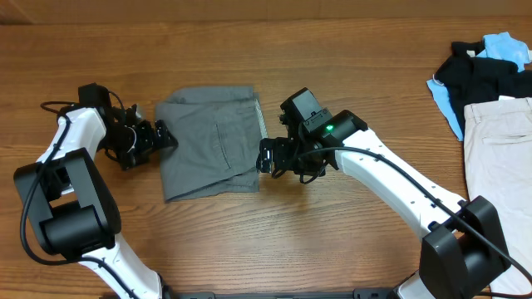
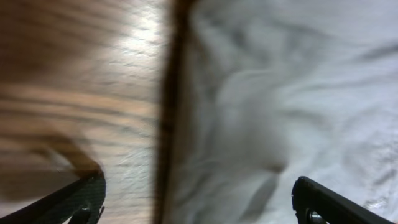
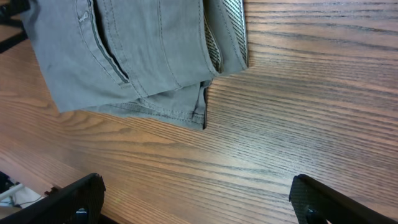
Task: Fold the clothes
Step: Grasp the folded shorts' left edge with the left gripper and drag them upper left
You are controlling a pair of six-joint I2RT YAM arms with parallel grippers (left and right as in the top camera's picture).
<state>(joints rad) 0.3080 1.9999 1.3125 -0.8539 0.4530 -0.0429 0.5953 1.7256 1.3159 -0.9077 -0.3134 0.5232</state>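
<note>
The left gripper [image 1: 166, 138] is down and the right gripper [image 1: 264, 157] is hovering, both with jaws apart, beside the folded trousers [image 1: 208, 145], risking snagging and unfolding them.

- Robot manipulation lab bench, not a home. A wood-grain table [image 1: 249, 249] fills every view.
- Landmark: folded grey trousers [image 1: 208, 141], mid-table.
- Left arm [image 1: 71, 158] is just left of the trousers and right arm [image 1: 391, 178] just right. Both have white-and-black housings, with bases at the near table edge.
- An exposed black cable [image 1: 399, 162] runs along the right arm, and a green status light [image 1: 330, 129] is lit near its wrist.
- Well right of the trousers: a loose heap of black and light-blue garments [image 1: 478, 71], with beige trousers [image 1: 499, 158] beside it.
</note>
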